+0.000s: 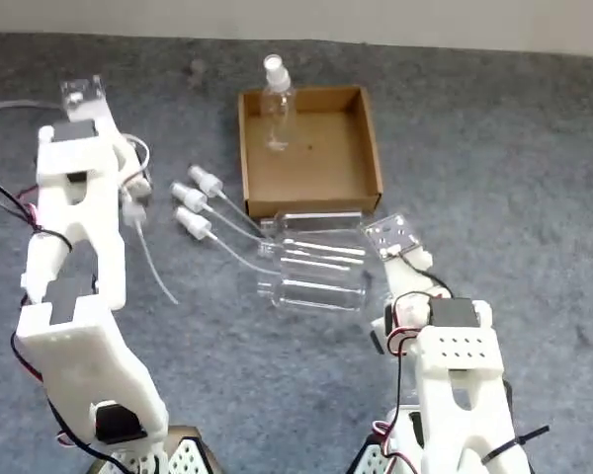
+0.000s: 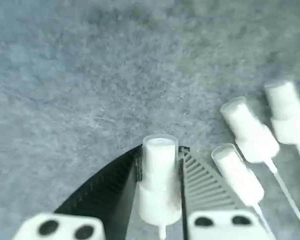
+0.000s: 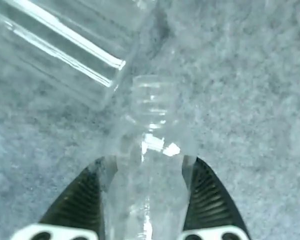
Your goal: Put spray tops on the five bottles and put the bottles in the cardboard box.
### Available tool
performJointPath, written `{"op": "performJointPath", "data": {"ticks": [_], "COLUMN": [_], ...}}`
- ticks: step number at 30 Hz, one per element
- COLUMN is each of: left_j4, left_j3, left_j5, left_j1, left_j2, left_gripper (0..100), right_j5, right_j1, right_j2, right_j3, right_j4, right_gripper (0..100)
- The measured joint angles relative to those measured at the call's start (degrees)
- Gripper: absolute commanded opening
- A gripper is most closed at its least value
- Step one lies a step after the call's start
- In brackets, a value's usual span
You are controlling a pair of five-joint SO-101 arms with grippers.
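Note:
My left gripper [image 2: 160, 150] is shut on a white spray top [image 2: 159, 185], held just above the grey carpet; its thin tube [image 1: 156, 267] trails toward the near edge. Three more spray tops [image 1: 193, 197] lie beside it, tubes pointing at the clear bottles [image 1: 316, 259] that lie in a pile in front of the cardboard box [image 1: 371, 148]. Inside the box is one bottle [image 1: 276, 107] with a spray top on. My right gripper [image 3: 147, 165] is shut on a clear open-necked bottle [image 3: 149, 130], next to another lying bottle [image 3: 65, 45].
The left arm [image 1: 74, 227] stretches along the left side and the right arm [image 1: 450, 346] rises from the near right. Grey carpet [image 1: 494, 178] lies bare right of the box and in front of the bottles.

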Motion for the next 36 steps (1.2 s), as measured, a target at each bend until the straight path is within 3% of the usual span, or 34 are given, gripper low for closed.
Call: {"op": "performJointPath", "data": {"ticks": [4, 8, 15, 24, 30, 36], "left_j4": [9.0, 14.3, 15.2, 4.2, -2.9, -8.0], "left_j3": [-8.4, -9.5, 6.1, 30.8, 39.7, 48.2], "left_j5": [-3.3, -4.4, -6.6, -6.9, -6.9, -6.2], "left_j1": [0.0, 0.0, 6.2, 8.0, 7.9, 7.9], "left_j2": [-2.1, -11.5, -38.1, -74.5, -86.4, -96.5], "left_gripper": [0, 0, 0, 0, 0, 0], "right_j5": [0.0, -0.2, -0.2, -0.2, -0.3, -1.3], "right_j1": [-0.8, -6.0, -17.0, -26.5, -34.5, -44.7], "right_j2": [0.0, 0.0, 0.0, 0.1, 0.1, 0.1], "right_j3": [0.0, -0.1, -7.4, -13.9, -13.9, -5.1], "right_j4": [0.0, 0.0, 0.0, -5.8, -10.2, -25.2], "right_gripper": [0.4, 0.4, 0.4, 0.4, 0.4, 0.4]}}
